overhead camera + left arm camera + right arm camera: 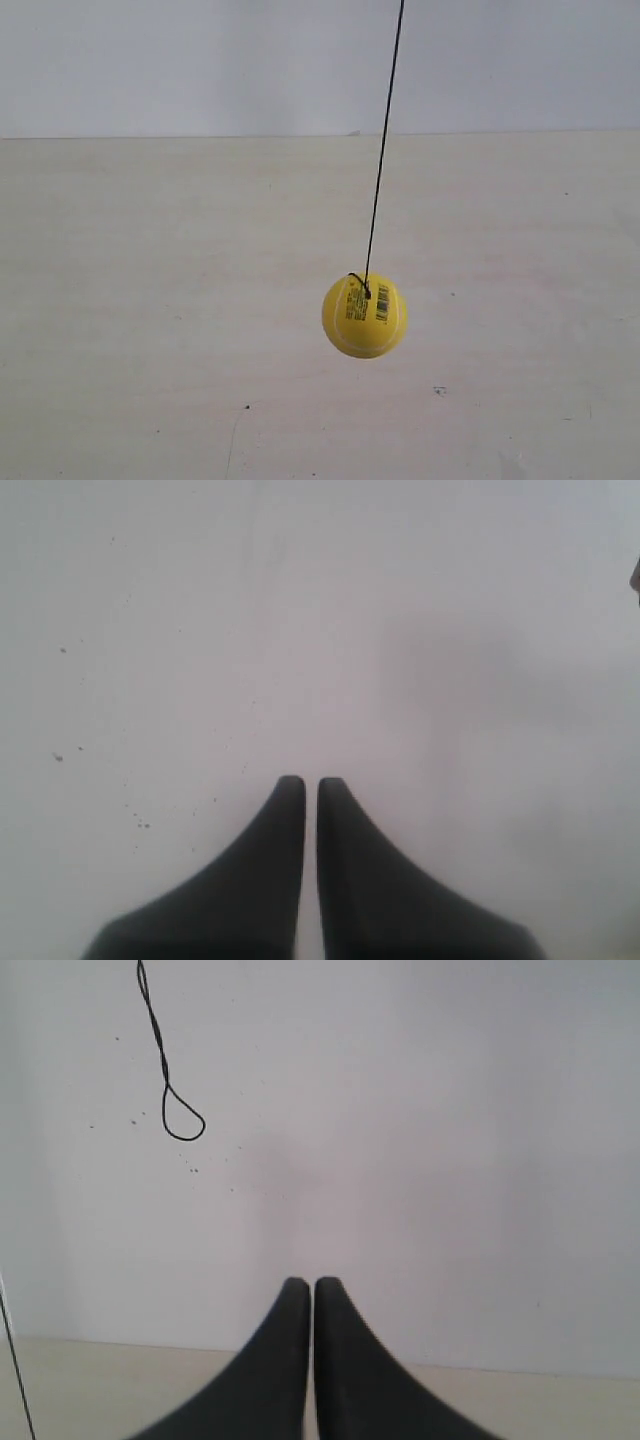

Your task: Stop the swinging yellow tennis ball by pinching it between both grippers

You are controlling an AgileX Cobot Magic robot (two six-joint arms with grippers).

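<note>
The yellow tennis ball (364,316) hangs in mid-air on a thin black string (384,150) in the exterior view, over a pale table; its barcode print faces the camera. Neither arm shows in that view. My left gripper (311,780) is shut, its two black fingers nearly touching, with only a pale surface ahead and no ball in sight. My right gripper (313,1281) is shut too, pointing at a white wall. The ball is out of view in both wrist views.
In the right wrist view a loop of black string (180,1120) hangs against the white wall (450,1160), and another thin black line (12,1360) runs near the frame's edge. The pale tabletop (150,300) has small dark specks.
</note>
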